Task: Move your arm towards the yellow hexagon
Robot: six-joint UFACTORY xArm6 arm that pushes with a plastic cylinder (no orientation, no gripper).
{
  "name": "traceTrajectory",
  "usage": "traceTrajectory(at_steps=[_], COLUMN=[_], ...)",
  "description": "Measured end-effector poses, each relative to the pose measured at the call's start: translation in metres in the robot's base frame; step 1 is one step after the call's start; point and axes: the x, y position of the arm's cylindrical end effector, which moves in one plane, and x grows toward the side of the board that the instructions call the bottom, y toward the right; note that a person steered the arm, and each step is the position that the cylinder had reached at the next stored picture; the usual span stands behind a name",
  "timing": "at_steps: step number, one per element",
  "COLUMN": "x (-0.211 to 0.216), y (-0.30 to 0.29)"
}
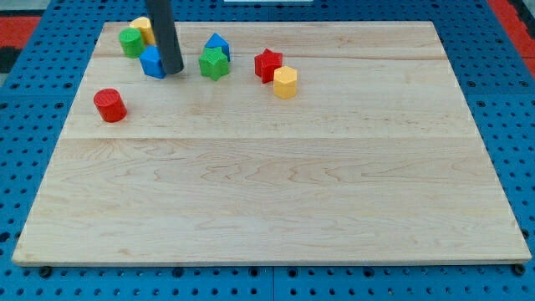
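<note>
While the pale wooden board [276, 192] fills most of the view over a blue pegboard [33, 125], every block sits in a loose row near the view's top. My rod [164, 33] comes down from the top edge, and my tip [173, 71] rests on the board just at the right side of the blue block [152, 63], touching it or nearly so; I cannot tell which. I carry no jaws and hold nothing. A green star [214, 63] lies just right of my tip, with a blue triangle-like block [217, 44] touching its upper edge. Left of my rod a green block [130, 42] and a yellow block [144, 29] sit pressed together, the yellow one partly hidden behind the rod. A red cylinder [109, 105] stands alone toward the view's left, below the others. Farther right, a red star [267, 64] touches the yellow hexagon [285, 82], which lies at its lower right, well apart from my tip.
</note>
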Motion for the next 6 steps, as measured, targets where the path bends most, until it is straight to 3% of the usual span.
traceTrajectory(at_steps=[4, 6], x=[-0.002, 0.067], y=[-0.043, 0.077])
